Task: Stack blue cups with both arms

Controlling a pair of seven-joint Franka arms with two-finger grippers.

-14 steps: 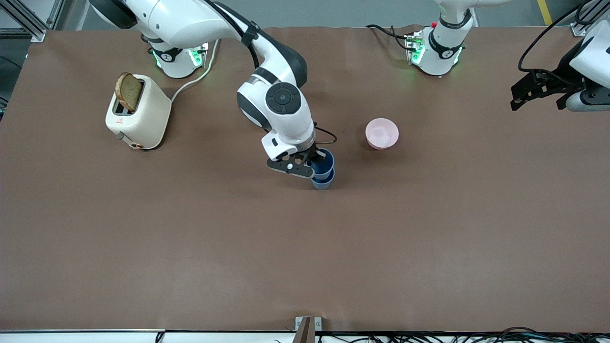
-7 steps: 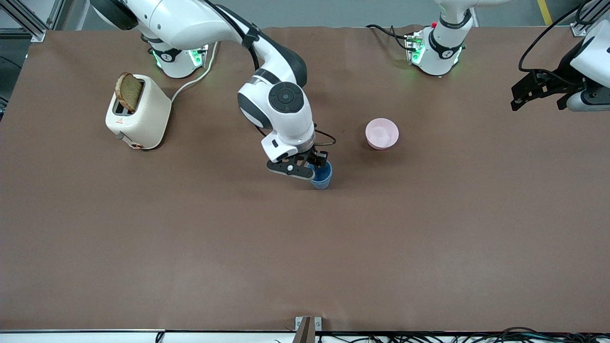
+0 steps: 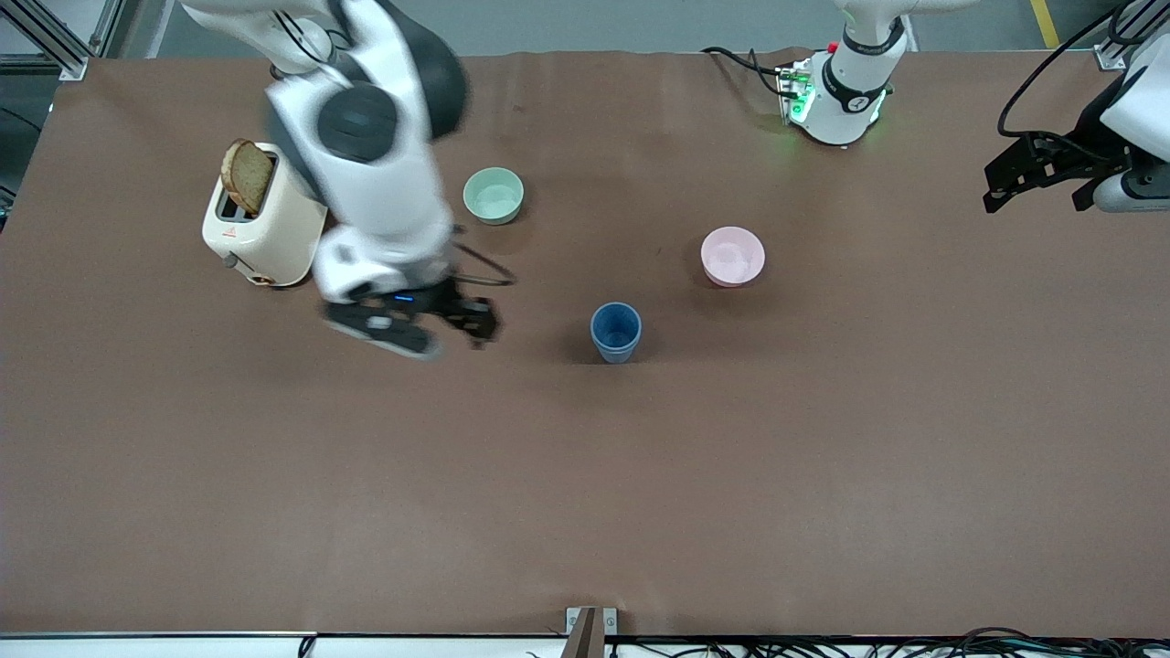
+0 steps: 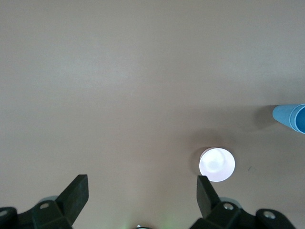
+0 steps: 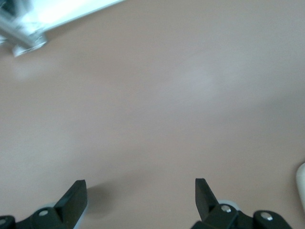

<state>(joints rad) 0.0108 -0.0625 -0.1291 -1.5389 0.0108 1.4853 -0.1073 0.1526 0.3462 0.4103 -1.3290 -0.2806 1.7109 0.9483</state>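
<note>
The blue cups (image 3: 615,332) stand mid-table as one nested stack; only a single blue tumbler outline shows. The stack also shows at the edge of the left wrist view (image 4: 290,117). My right gripper (image 3: 446,331) is open and empty over bare table, between the stack and the toaster. In its own view the right gripper (image 5: 139,191) shows only table between its fingers. My left gripper (image 3: 1003,178) is open and empty, and waits raised at the left arm's end of the table. The left gripper (image 4: 141,191) looks down on the table and the pale pink bowl.
A pale pink bowl (image 3: 732,256) sits toward the left arm's end from the cups, also in the left wrist view (image 4: 217,164). A mint-green bowl (image 3: 494,195) lies farther from the front camera. A cream toaster (image 3: 265,217) holds a bread slice (image 3: 247,175).
My right gripper has let go of the cup, leaving it nested in the other, and swung away toward the toaster. The mint-green bowl is now uncovered. The left arm has barely moved.
</note>
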